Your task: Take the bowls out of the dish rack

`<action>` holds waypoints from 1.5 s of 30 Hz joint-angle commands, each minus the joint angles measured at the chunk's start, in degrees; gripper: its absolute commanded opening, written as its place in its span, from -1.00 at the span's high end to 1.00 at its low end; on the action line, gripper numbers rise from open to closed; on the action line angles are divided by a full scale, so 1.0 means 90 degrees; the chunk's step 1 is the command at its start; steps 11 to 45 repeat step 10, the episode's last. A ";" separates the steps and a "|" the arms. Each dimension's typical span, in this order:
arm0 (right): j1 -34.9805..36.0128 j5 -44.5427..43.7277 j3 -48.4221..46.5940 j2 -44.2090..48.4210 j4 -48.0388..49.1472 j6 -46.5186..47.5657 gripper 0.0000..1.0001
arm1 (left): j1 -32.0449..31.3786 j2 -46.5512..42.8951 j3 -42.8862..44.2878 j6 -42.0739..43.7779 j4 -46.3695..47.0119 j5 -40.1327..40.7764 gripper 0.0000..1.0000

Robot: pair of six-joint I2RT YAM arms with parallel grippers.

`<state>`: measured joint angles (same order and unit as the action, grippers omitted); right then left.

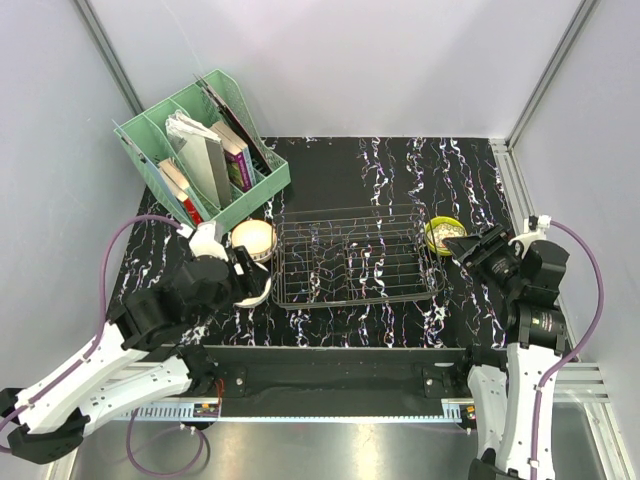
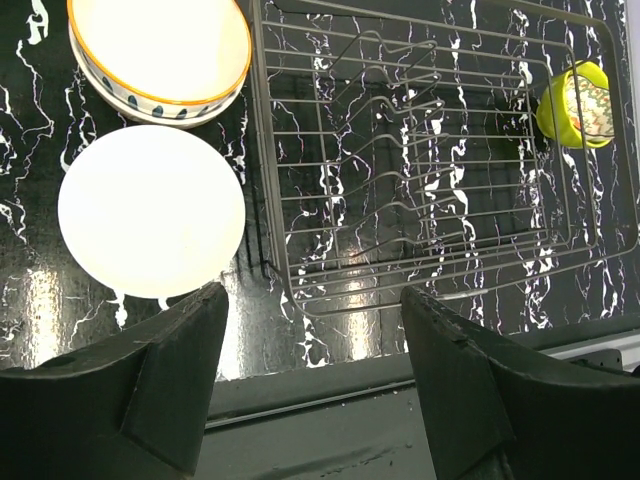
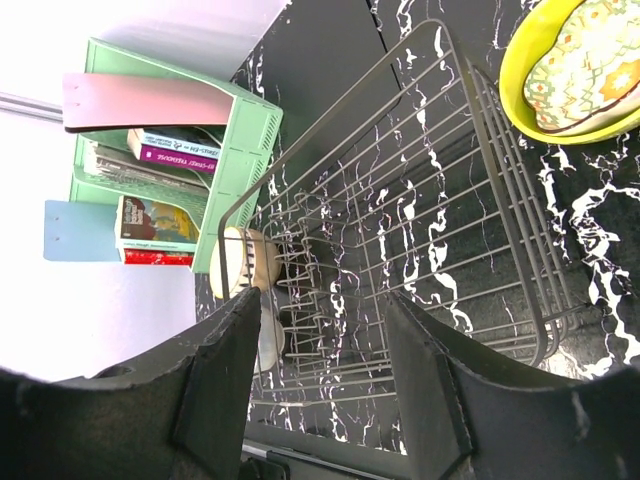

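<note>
We are holding the left hand [image 2: 312, 297] and right hand [image 3: 322, 300] released and empty, since the rack [image 1: 355, 300] is carrying no bowls. The white bowl [image 2: 150, 210] and cream bowl [image 2: 160, 50] are sitting on the bench [image 1: 340, 165] beside its left end, the yellow bowl [image 3: 570, 70] by its right, likely each arm's nearer side.

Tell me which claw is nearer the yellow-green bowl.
Right. The right claw sits just beside the yellow-green bowl, at the dish rack's right end. The left claw is across the rack, at its left end by the white bowl.
</note>
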<state>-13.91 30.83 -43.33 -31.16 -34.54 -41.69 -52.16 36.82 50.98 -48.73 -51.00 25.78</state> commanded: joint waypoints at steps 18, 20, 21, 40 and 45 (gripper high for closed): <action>0.0032 -0.0125 -0.0186 -0.0122 0.0215 0.0013 -0.22 | 0.0024 -0.0224 -0.0137 0.0073 0.0403 0.0153 -0.47; 0.0032 -0.0125 -0.0186 -0.0122 0.0215 0.0013 -0.22 | 0.0024 -0.0224 -0.0137 0.0073 0.0403 0.0153 -0.47; 0.0032 -0.0125 -0.0186 -0.0122 0.0215 0.0013 -0.22 | 0.0024 -0.0224 -0.0137 0.0073 0.0403 0.0153 -0.47; 0.0032 -0.0125 -0.0186 -0.0122 0.0215 0.0013 -0.22 | 0.0024 -0.0224 -0.0137 0.0073 0.0403 0.0153 -0.47; 0.0032 -0.0125 -0.0186 -0.0122 0.0215 0.0013 -0.22 | 0.0024 -0.0224 -0.0137 0.0073 0.0403 0.0153 -0.47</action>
